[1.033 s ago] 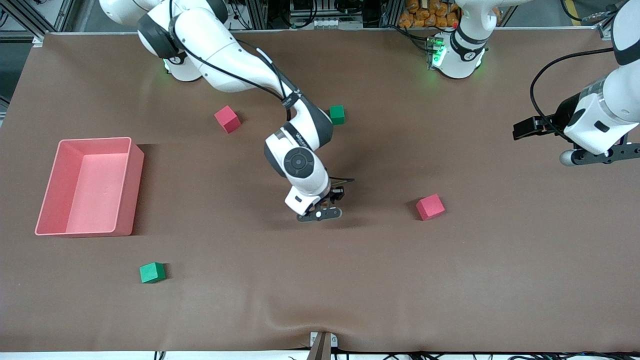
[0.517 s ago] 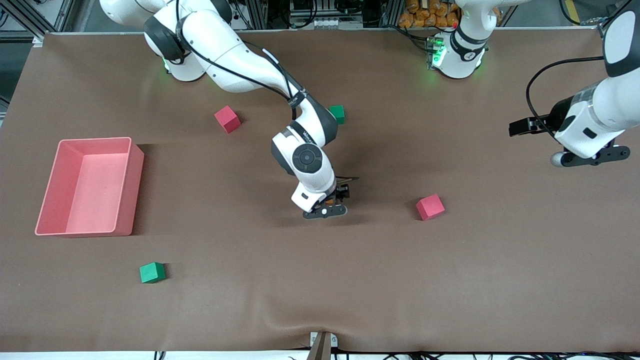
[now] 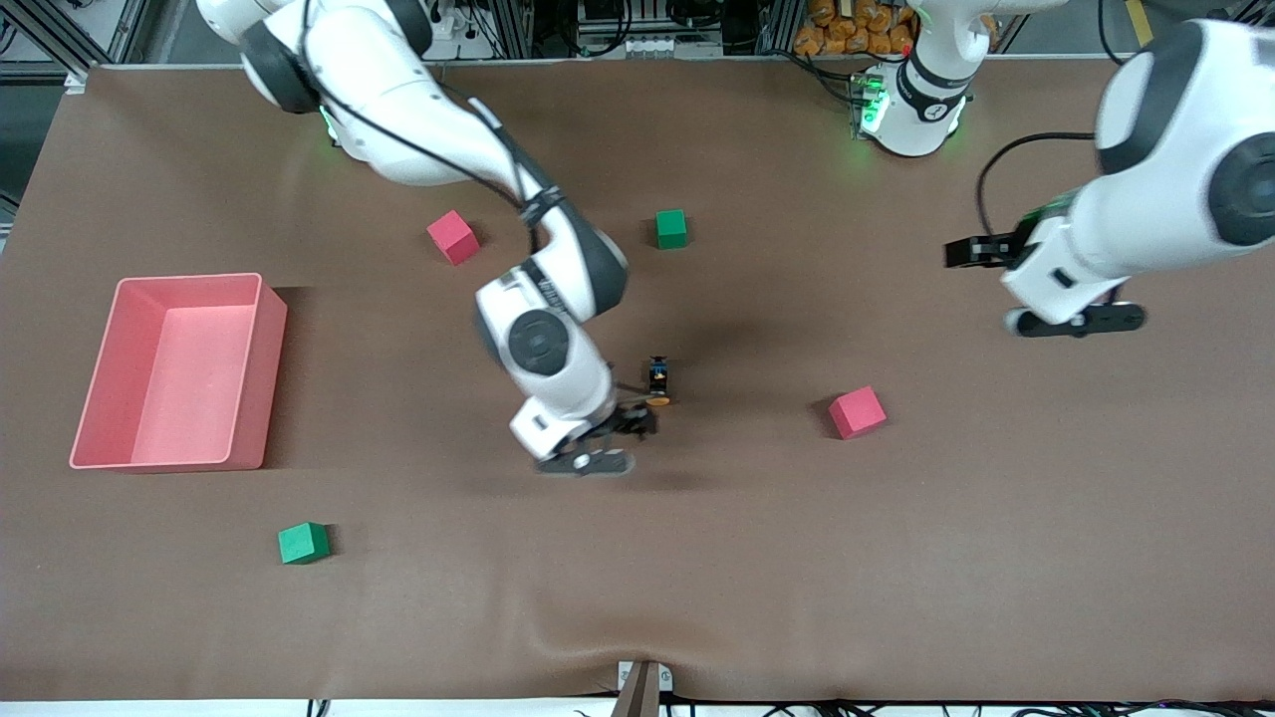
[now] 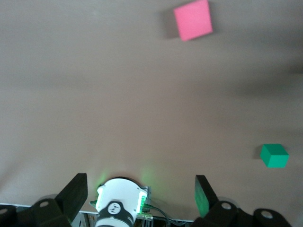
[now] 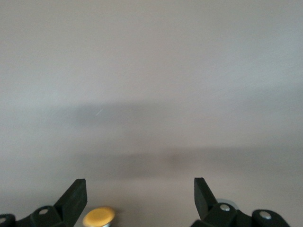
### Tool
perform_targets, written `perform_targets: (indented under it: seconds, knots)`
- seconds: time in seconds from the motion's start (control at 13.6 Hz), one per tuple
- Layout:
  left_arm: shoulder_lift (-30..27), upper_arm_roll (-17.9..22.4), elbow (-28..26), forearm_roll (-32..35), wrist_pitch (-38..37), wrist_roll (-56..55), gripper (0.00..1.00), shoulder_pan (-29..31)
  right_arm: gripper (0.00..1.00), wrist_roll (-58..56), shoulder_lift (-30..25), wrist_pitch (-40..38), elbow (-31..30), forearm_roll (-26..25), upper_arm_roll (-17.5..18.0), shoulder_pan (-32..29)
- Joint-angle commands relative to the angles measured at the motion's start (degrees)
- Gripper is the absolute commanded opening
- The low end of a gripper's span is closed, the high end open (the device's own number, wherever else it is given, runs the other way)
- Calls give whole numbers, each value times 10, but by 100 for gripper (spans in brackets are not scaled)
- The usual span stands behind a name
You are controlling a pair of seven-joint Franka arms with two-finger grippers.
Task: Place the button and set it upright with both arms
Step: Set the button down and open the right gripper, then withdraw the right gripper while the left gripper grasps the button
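Since the earlier frame, right gripper (image 3: 598, 448) has released and backed off, fingers apart; button (image 3: 657, 382) lies tipped on the table (image 3: 697, 578). Left gripper (image 3: 1071, 321), open, approaches. We judge the button light, rigid, slippery: pinch its black body.

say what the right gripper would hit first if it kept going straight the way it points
Most likely only the bare table: the right gripper is open, with nothing but brown surface ahead between its fingers. The button sits near one finger, beside that line rather than in it, though depth is unclear.
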Motion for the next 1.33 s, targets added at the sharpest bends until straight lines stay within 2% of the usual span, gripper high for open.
perform_targets:
  seconds: [0.0, 0.22, 0.44, 0.66, 0.81, 1.03, 1.25]
  knots:
    - [47, 1, 41, -17, -7, -69, 100, -57, 100, -15, -48, -97, -7, -3, 19, -92]
    - [121, 1, 94, -32, -5, -145, 100, -125, 100, -71, -126, -193, -8, -3, 25, -170]
    - [217, 2, 185, -32, 6, -209, 100, -187, 100, -155, -180, -303, -8, -5, 23, -238]
    - [270, 1, 201, -48, 81, -222, 100, -217, 100, -226, -245, -339, -28, -7, 23, -309]
    - [295, 2, 201, -51, 131, -229, 100, -228, 100, -213, -300, -332, -72, -38, 20, -311]
    - [329, 1, 203, -52, 201, -228, 100, -247, 100, -182, -394, -328, -154, -47, 23, -321]
    - [355, 1, 203, -55, 257, -226, 100, -257, 100, -182, -506, -246, -299, -47, 23, -326]
